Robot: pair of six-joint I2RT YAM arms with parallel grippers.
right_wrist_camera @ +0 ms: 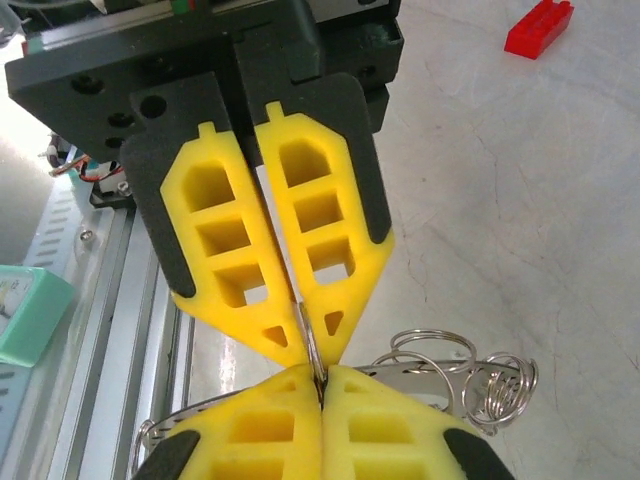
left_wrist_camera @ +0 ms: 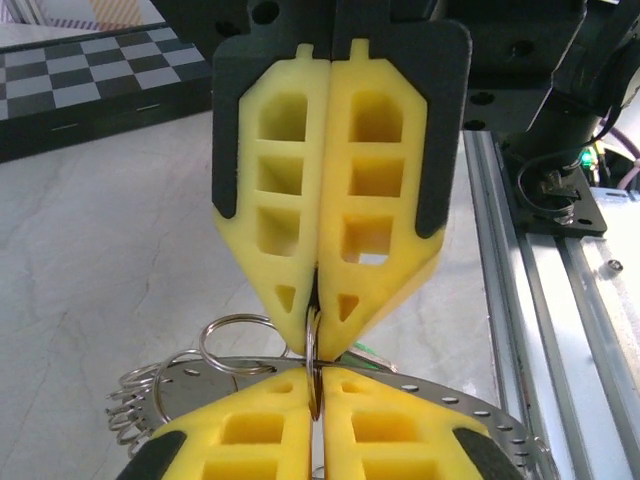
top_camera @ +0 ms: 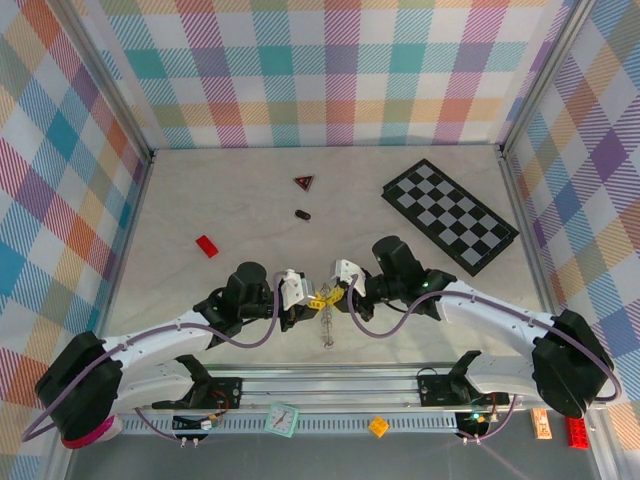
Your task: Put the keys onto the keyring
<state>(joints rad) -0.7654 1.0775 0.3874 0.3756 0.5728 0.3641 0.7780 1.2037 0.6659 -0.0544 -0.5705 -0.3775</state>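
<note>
Near the front edge of the tabletop [top_camera: 230, 200], midway between the two arm bases, the left claw [left_wrist_camera: 314, 382] and the right claw [right_wrist_camera: 322, 380] are set tip to tip. Each is closed, and one thin wire loop of the keyring [left_wrist_camera: 312, 345] is pinched by both at once. The loop is seen edge-on in both wrist views, its plane in line with the slit between each pair of fingers, so that it is bridged from one set of tips to the other.

The rest of the bunch is hung beside and below the tips. Further wire loops and a perforated strip [left_wrist_camera: 430, 388] are seen lying across the line of the claws. From above, a silvery strand, taken to be the keys [top_camera: 326, 330], is trailed from the meeting point toward the rail [top_camera: 330, 383]. Its long axis is run near to far, roughly at right angles to the line joining the claws. Single keys cannot be told apart.

The strand is placed just below the shared grip, equally close to both arms, so neither is favoured by reach. It is judged that the loop would have to be kept by one claw while the other is freed for threading.

No container is involved. The board [top_camera: 450, 215], triangle [top_camera: 304, 182], oval piece [top_camera: 302, 214] and brick [top_camera: 207, 246] are laid well apart, farther back.
</note>
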